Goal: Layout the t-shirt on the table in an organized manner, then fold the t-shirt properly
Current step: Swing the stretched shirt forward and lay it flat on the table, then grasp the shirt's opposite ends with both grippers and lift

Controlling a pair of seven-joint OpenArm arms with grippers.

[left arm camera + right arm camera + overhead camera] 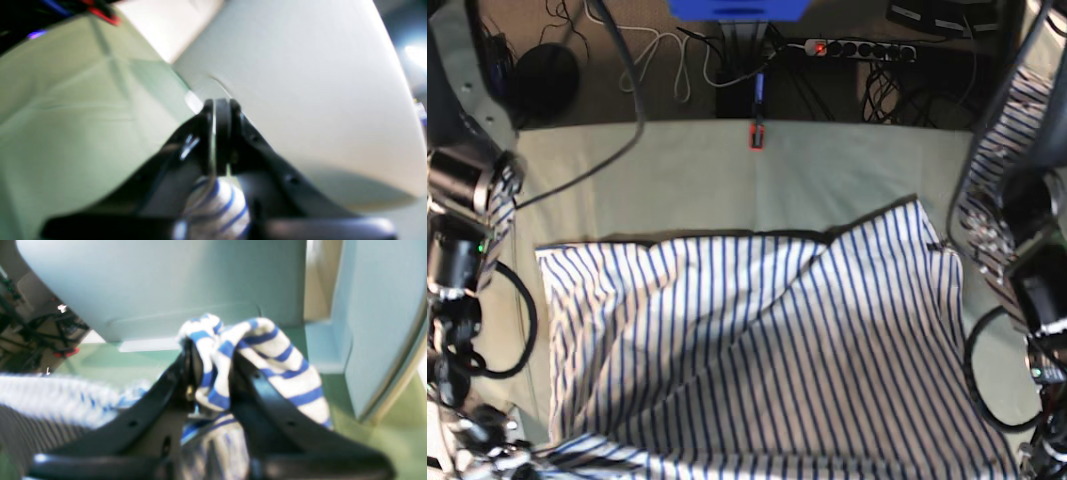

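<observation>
Both grippers hold the shirt. Right gripper (208, 373) is closed on a thick bunch of striped cloth: in its wrist view the two black fingers (181, 380) press from both sides on a fold of white fabric with blue stripes, and the fold rises above the tips and hangs down over the right finger. Left gripper (221, 133) has its jaws nearly together; a thin pale edge of cloth runs between the pads, and a small roll of the striped fabric sits just behind them, close to the camera. This view is blurred, so I cannot tell how much cloth is caught.

From the base view, the shirt (757, 360) lies spread over the near half of the table (677, 170), its stripes running from near to far. Its near edge goes out of the picture at the bottom, close to both arms. Left side of the cloth is wrinkled in soft folds, with a straight edge. On the right side a long fold goes diagonally up to a raised corner, and there the fabric is wrinkled. A small dark patch (930, 246) shows near this corner.

Beyond the shirt the table is bare green cloth with faint creases. Behind its far edge lie cables (667, 60) and a power strip (857, 48) on the floor.
</observation>
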